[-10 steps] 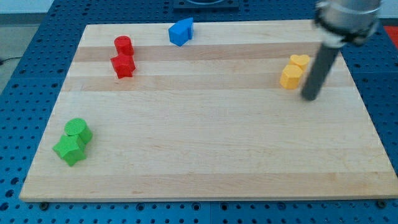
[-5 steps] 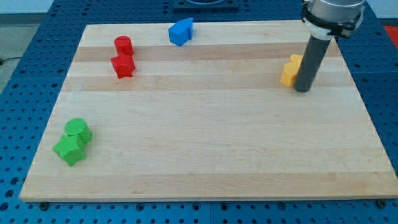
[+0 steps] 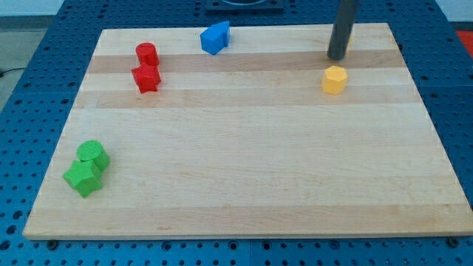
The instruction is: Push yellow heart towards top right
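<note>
My tip [image 3: 338,56], a bare rod grasping nothing, is standing just beyond the yellow hexagon block [image 3: 334,79]; no yellow heart is showing, possibly hidden behind it.

Blue perforated surface [image 3: 29,89] around pale wooden board [image 3: 244,162].

Dark rod upright near view's top right; my tip [image 3: 338,57] down on board surface.
</note>
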### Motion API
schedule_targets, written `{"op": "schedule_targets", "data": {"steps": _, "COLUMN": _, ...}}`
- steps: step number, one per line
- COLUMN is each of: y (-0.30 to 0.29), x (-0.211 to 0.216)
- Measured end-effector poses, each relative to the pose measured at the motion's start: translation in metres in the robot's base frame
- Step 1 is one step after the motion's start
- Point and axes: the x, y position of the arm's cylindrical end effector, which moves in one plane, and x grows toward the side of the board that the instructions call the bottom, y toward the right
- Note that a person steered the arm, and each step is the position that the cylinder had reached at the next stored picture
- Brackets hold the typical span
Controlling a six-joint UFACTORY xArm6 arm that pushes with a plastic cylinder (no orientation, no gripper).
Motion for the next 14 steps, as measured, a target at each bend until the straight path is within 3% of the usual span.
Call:
{"op": "schedule_targets", "data": {"steps": 1, "y": 0.012, "x": 0.051}}
{"op": "schedule_targets", "data": {"steps": 2, "y": -0.026, "x": 0.100}}
{"op": "schedule_targets", "data": {"steps": 3, "y": -0.067, "x": 0.104}}
{"op": "schedule_targets", "data": {"steps": 5, "y": -0.096, "x": 0.052}}
{"op": "schedule_targets", "data": {"steps": 6, "y": -0.145, "x": 0.024}}
{"op": "schedule_targets", "data": {"steps": 8, "y": -0.118, "x": -0.006}}
{"op": "schedule_targets", "data": {"steps": 9, "y": -0.174, "x": -0.019}}
{"op": "schedule_targets", "data": {"steps": 10, "y": -0.169, "x": -0.044}}
{"op": "schedule_targets", "data": {"steps": 11, "y": -0.129, "x": -0.043}}
{"op": "schedule_targets", "data": {"steps": 14, "y": -0.097, "x": -0.027}}
